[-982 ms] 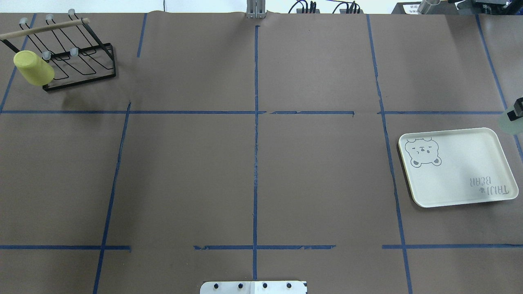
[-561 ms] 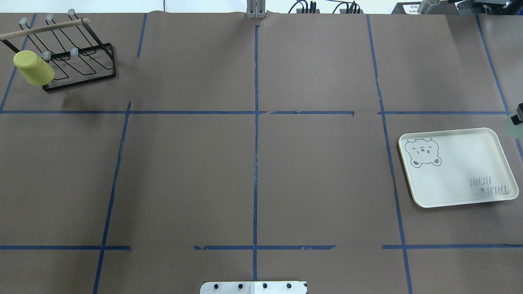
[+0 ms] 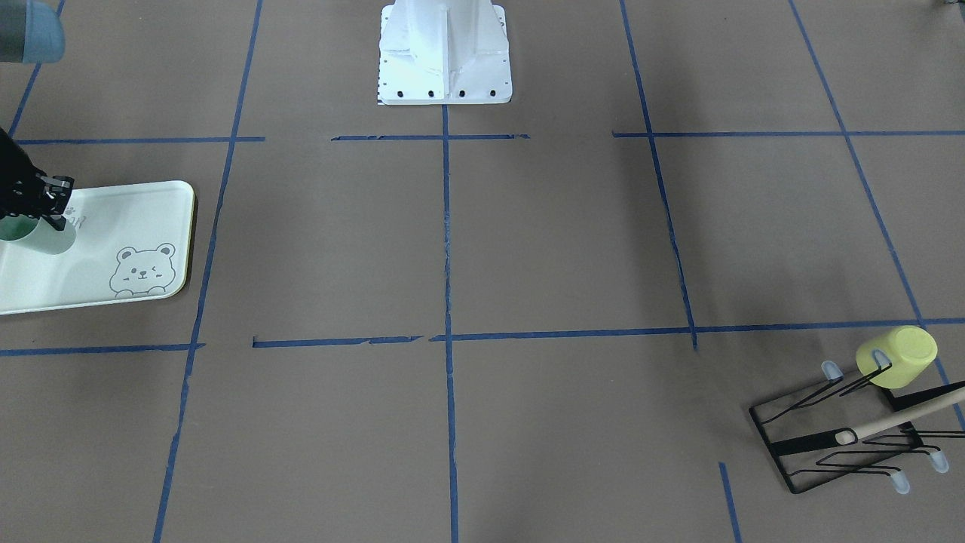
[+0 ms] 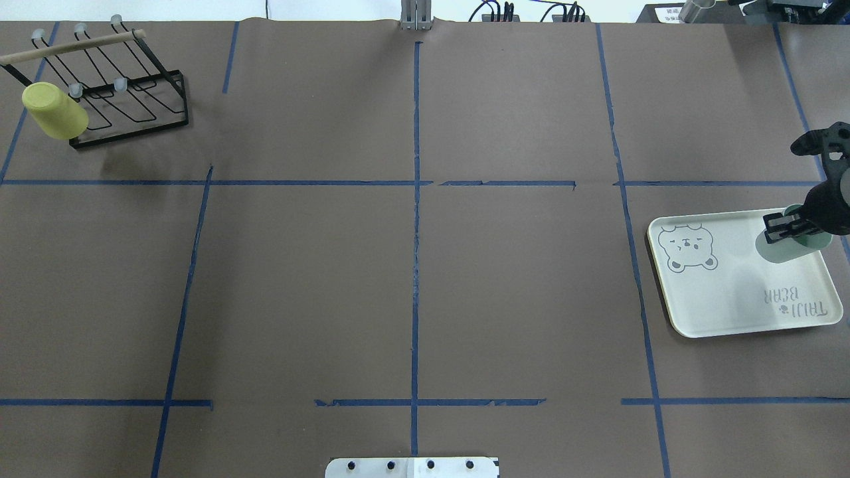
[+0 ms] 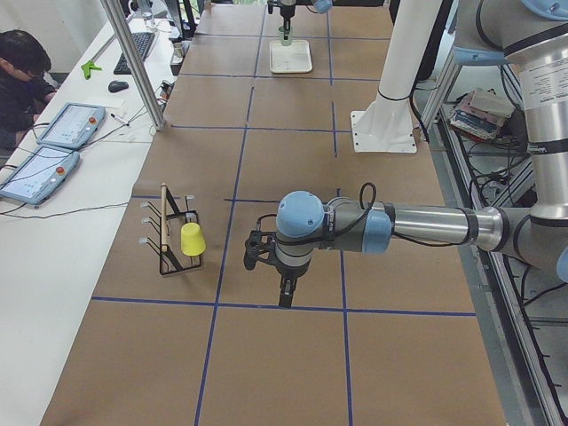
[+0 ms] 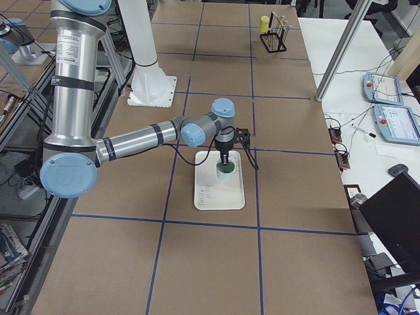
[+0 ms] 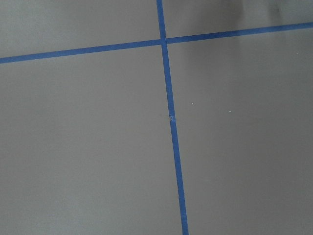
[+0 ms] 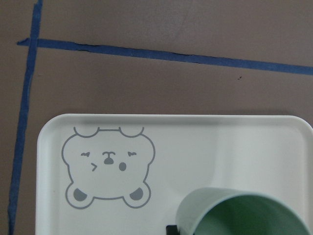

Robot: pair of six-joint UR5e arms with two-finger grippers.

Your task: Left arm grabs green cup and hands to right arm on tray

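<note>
The green cup [image 4: 778, 247] hangs upright from my right gripper [image 4: 788, 226], which is shut on its rim, over the far right part of the tray [image 4: 717, 299]. I cannot tell if the cup touches the tray. The front view shows the cup [image 3: 47, 238] under the gripper [image 3: 41, 205] above the tray [image 3: 113, 219]. The right wrist view shows the cup's open mouth [image 8: 244, 215] and the tray's bear [image 8: 107, 169]. My left gripper [image 5: 284, 293] shows only in the exterior left view, high over bare table. I cannot tell if it is open or shut.
A yellow cup [image 4: 53, 109] hangs upside down on a black wire rack [image 4: 126, 99] at the far left corner. Blue tape lines cross the brown table. The robot's base plate [image 4: 412, 467] is at the near middle edge.
My right gripper, with the green cup, has come in from the table's right edge and now sits over the tray. The rack and yellow cup have not moved.
</note>
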